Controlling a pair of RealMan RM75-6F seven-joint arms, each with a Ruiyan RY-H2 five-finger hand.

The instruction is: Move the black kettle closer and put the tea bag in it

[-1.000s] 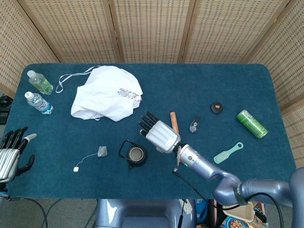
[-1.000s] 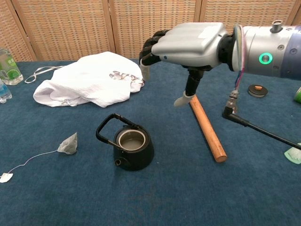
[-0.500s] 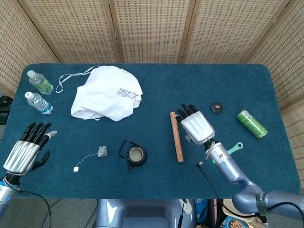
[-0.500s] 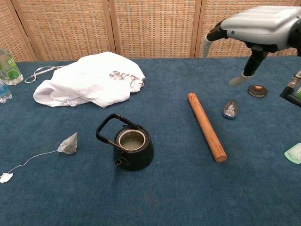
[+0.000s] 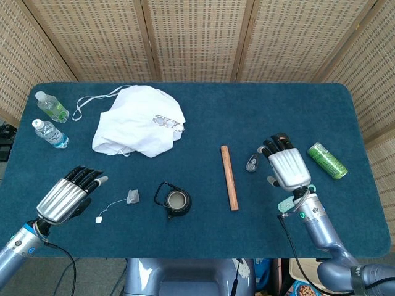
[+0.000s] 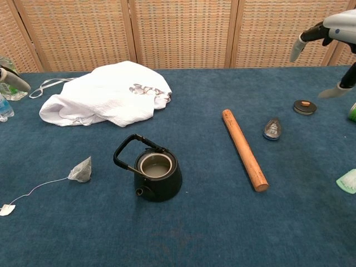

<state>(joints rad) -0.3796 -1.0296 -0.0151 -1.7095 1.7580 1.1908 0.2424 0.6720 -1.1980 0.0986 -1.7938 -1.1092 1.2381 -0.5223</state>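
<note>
The black kettle (image 5: 176, 200) (image 6: 155, 174) stands lidless on the blue cloth near the front edge, handle tipped to the left. The tea bag (image 5: 133, 197) (image 6: 82, 170) lies just left of it, its string running to a white tag (image 5: 99, 219) (image 6: 5, 209). My left hand (image 5: 66, 198) hovers left of the tag, fingers apart and empty; only a fingertip (image 6: 12, 78) shows in the chest view. My right hand (image 5: 286, 166) (image 6: 328, 34) is far right of the kettle, open and holding nothing.
A wooden stick (image 5: 229, 177) (image 6: 245, 148) lies right of the kettle. A white cloth bag (image 5: 141, 127) sits behind. Two water bottles (image 5: 50, 106) stand far left. A small clip (image 5: 252, 163), black disc (image 6: 304, 106), green can (image 5: 328, 160) and mint tool (image 6: 348, 181) lie right.
My right hand has swung from beside the kettle away to the right side. My left hand has come in from the left edge toward the tea bag's tag.
</note>
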